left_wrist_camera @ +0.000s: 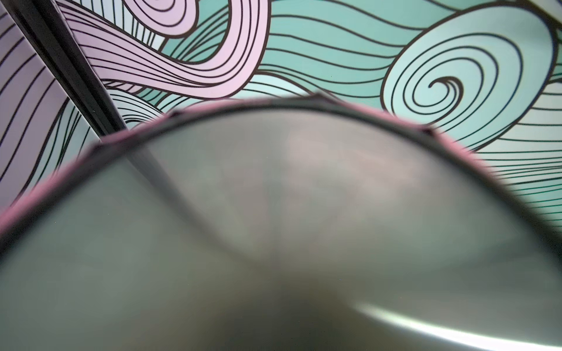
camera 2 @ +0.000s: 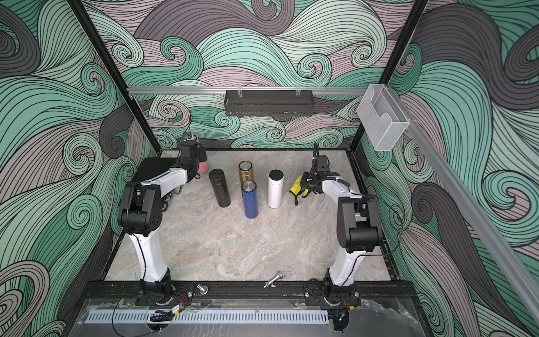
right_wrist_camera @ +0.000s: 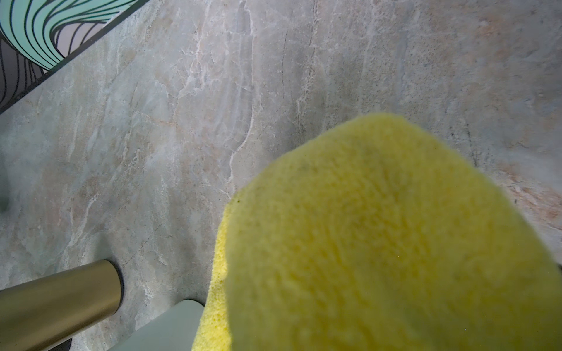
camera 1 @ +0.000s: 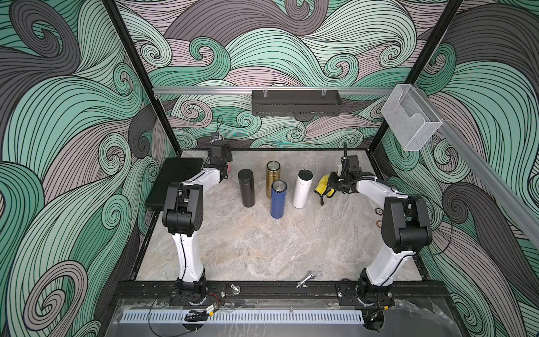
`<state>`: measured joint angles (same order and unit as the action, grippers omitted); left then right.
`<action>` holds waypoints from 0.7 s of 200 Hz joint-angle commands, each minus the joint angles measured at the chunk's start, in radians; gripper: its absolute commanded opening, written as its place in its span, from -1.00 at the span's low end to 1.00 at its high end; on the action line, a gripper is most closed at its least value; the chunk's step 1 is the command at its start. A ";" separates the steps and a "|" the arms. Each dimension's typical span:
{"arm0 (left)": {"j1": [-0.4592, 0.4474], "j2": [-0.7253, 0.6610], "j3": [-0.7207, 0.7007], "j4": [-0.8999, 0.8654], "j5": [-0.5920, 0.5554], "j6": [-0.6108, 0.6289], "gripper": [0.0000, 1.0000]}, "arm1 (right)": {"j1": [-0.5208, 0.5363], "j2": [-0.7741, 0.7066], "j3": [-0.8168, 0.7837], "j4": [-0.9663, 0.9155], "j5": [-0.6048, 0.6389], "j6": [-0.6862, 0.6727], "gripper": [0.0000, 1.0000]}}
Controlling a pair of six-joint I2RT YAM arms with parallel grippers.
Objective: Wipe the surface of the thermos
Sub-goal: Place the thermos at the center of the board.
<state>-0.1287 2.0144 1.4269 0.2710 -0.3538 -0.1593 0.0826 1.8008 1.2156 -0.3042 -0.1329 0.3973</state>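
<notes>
My left gripper (camera 1: pixel 224 164) is at the back left, shut on a pink thermos (camera 2: pixel 203 166) that my wrist mostly hides. In the left wrist view its blurred steel lid with a pink rim (left_wrist_camera: pixel 273 228) fills the frame and hides the jaws. At the right, my right gripper (camera 1: pixel 331 186) is shut on a yellow cloth (camera 1: pixel 321 184), which hangs above the table just right of the white thermos (camera 1: pixel 303 189). The cloth (right_wrist_camera: pixel 380 243) covers the jaws in the right wrist view. The black (camera 1: pixel 246 188), gold (camera 1: pixel 272 178) and blue (camera 1: pixel 277 200) thermoses stand upright mid-table.
A black flat pad (camera 1: pixel 175 181) lies along the left edge under my left arm. A black shelf (camera 1: pixel 296 102) hangs on the back wall, and a clear bin (camera 1: pixel 408 116) on the right rail. A metal bolt (camera 1: pixel 306 278) lies near the front edge.
</notes>
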 commanded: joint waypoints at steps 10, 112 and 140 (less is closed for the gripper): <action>-0.002 0.012 0.062 0.039 0.010 0.009 -1.00 | 0.009 0.020 0.030 -0.009 0.000 -0.012 -1.00; -0.011 0.015 0.035 0.006 0.023 0.035 -0.84 | 0.010 0.032 0.036 -0.023 -0.005 -0.015 -0.67; -0.014 0.009 0.013 0.010 0.027 0.033 -0.62 | 0.011 0.029 0.032 -0.023 -0.007 -0.015 -0.66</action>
<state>-0.1329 2.0380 1.4269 0.2390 -0.3344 -0.1413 0.0868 1.8294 1.2312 -0.3172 -0.1337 0.3923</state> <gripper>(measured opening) 0.614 0.169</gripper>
